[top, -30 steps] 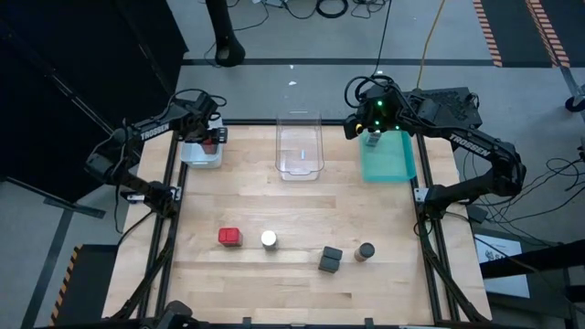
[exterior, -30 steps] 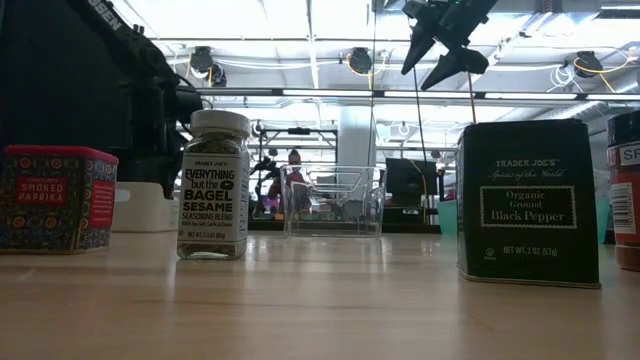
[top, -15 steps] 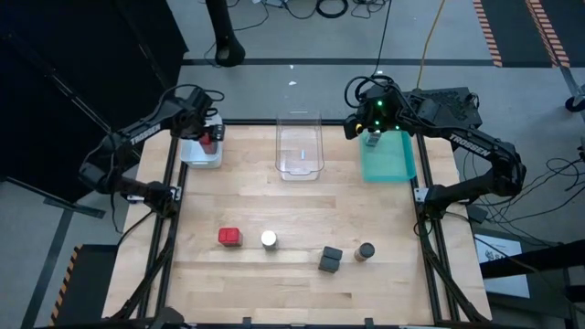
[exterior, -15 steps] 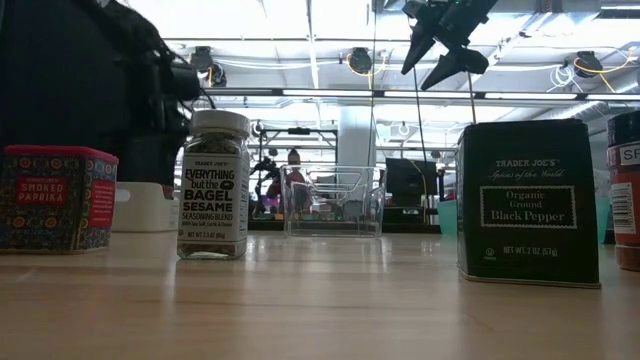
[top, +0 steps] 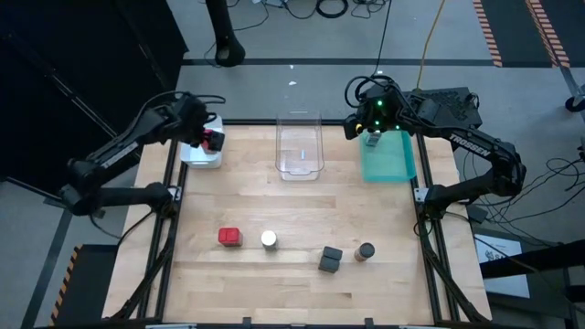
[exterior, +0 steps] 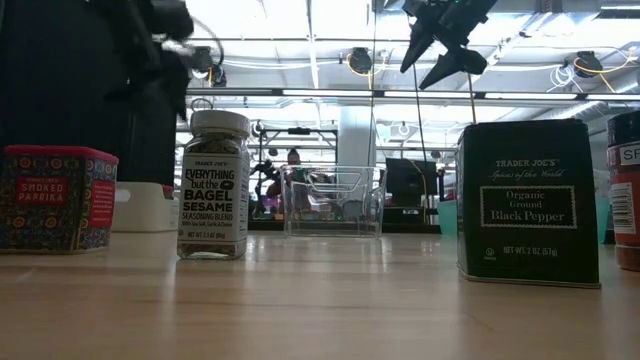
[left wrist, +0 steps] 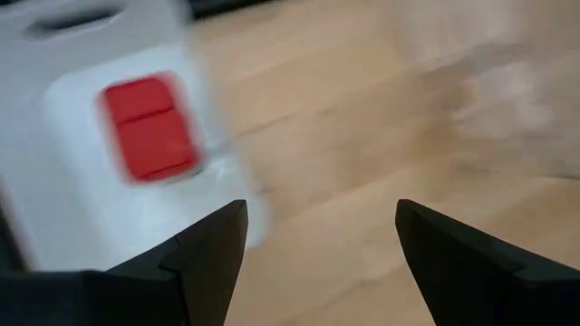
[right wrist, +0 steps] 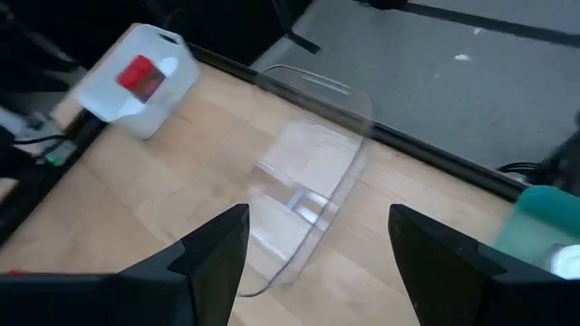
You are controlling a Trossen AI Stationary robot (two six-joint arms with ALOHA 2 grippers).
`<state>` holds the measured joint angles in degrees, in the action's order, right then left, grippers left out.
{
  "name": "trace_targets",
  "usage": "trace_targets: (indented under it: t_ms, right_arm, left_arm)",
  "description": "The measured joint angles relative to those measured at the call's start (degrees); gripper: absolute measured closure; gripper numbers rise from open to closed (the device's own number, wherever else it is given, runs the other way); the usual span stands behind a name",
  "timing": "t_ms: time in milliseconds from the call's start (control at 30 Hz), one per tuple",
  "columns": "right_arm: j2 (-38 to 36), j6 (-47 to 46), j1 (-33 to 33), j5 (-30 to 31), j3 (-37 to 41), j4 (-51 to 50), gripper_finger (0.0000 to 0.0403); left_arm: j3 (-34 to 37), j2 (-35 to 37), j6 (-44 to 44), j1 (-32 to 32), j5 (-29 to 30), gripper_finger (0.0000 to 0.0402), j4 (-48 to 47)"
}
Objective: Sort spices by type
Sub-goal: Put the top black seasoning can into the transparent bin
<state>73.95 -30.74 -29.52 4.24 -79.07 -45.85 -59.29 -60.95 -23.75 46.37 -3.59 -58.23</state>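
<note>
Red tin [top: 212, 140] lay in the white tray [top: 195, 157] at your tabletop's far left corner, your left gripper [top: 197, 119] above it, fingers spread, empty. Your right gripper [top: 372, 135] hung partly open over the teal tray [top: 391, 163], holding nothing. Four spices stood along the near edge.

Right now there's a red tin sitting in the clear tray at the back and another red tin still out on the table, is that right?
Not quite. The red tin at the back sits in the white tray, not the clear tray, which the right wrist view shows holding nothing. The high view shows this. The other red tin is indeed still out on the table.
</note>
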Motion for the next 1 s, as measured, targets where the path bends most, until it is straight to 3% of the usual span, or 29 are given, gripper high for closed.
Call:
trace_targets:
  t_ms: [200, 400, 800, 1000]
  right_arm:
    - [0.00, -0.51, 1.46, -6.30, 0.01, 5.66, 0.0156]
    - [-0.02, 1.40, 7.16, -10.64, 0.01, 8.76, 0.0156]
    - [-0.02, 3.14, 23.77, -22.19, 0.00, 2.22, 0.0156]
    - [-0.02, 3.79, 31.22, -24.36, 0.00, -10.25, 0.0187]
  left_arm:
    - [-0.72, 5.09, -3.44, -10.06, -0.90, 0.0114, 7.47]
    - [-0.74, 6.34, -4.40, -16.18, 0.42, 0.0114, 14.45]
    - [-0.74, 6.34, -4.00, -18.44, 3.19, 0.0114, 15.91]
    - [-0.74, 6.34, -2.51, -18.44, 4.26, 0.0114, 15.88]
